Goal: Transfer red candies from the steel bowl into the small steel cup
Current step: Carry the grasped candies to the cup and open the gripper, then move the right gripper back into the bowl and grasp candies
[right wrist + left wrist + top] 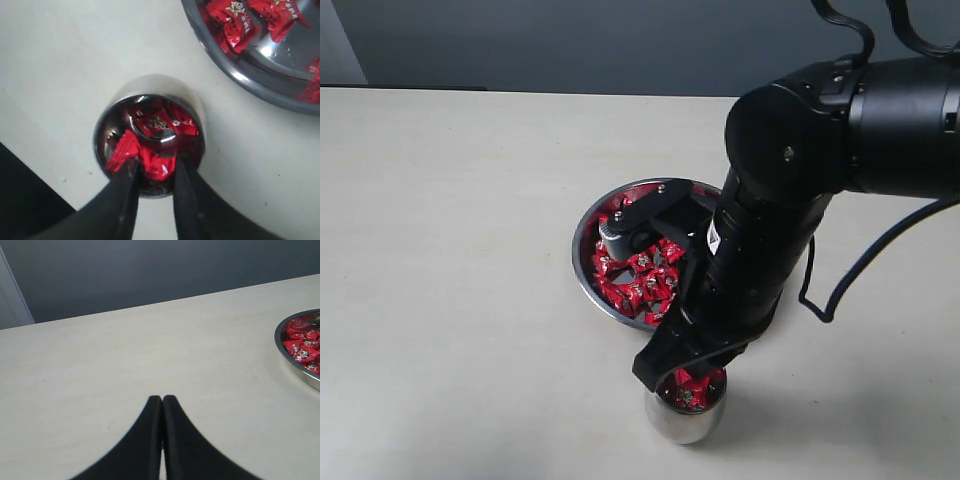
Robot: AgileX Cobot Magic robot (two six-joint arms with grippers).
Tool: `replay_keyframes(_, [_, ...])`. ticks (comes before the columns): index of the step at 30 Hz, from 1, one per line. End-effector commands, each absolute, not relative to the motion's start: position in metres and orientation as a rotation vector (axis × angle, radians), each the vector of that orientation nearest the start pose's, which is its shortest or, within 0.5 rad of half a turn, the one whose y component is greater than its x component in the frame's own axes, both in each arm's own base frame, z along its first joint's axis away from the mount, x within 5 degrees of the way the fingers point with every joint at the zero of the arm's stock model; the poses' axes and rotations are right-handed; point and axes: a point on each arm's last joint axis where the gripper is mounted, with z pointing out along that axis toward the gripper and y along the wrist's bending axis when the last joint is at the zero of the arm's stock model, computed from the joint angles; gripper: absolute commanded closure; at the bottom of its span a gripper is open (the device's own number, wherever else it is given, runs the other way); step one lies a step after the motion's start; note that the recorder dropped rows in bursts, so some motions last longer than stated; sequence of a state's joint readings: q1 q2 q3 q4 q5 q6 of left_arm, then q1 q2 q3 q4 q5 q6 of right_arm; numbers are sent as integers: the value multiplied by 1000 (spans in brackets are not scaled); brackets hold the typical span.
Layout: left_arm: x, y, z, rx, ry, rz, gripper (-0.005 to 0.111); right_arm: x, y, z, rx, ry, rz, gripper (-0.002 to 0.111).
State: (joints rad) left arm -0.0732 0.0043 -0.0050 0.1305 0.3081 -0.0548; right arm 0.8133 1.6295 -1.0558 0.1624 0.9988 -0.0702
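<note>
The small steel cup (685, 418) stands in front of the steel bowl (582, 250), which holds many red candies (645, 282). My right gripper (156, 167) hangs directly over the cup's mouth (150, 85), its fingers closed on a red candy (159, 164) at the rim. More red candies (161, 124) lie inside the cup. In the exterior view the right arm (770, 250) hides most of that gripper and part of the bowl. My left gripper (162, 399) is shut and empty, well above bare table, with the bowl's rim (295, 365) off to one side.
The pale table (450, 250) stretches wide to the left of the bowl. The right arm's black cable (840, 290) loops down beside the arm. A dark wall runs behind the table's far edge.
</note>
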Motion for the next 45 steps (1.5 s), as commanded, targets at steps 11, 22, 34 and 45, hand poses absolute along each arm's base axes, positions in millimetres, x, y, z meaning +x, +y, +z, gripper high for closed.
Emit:
replay_keyframes(11, [54, 0, 186, 94, 1780, 32, 106, 195, 223, 218, -1226, 2819, 239, 68])
replay_keyframes(22, [54, 0, 186, 94, 1780, 32, 106, 250, 209, 256, -939, 2695, 60, 68])
replay_keyframes(34, [54, 0, 186, 94, 1780, 32, 106, 314, 195, 196, -820, 2823, -19, 68])
replay_keyframes(45, [54, 0, 186, 94, 1780, 32, 106, 349, 193, 159, -855, 2891, -234, 68])
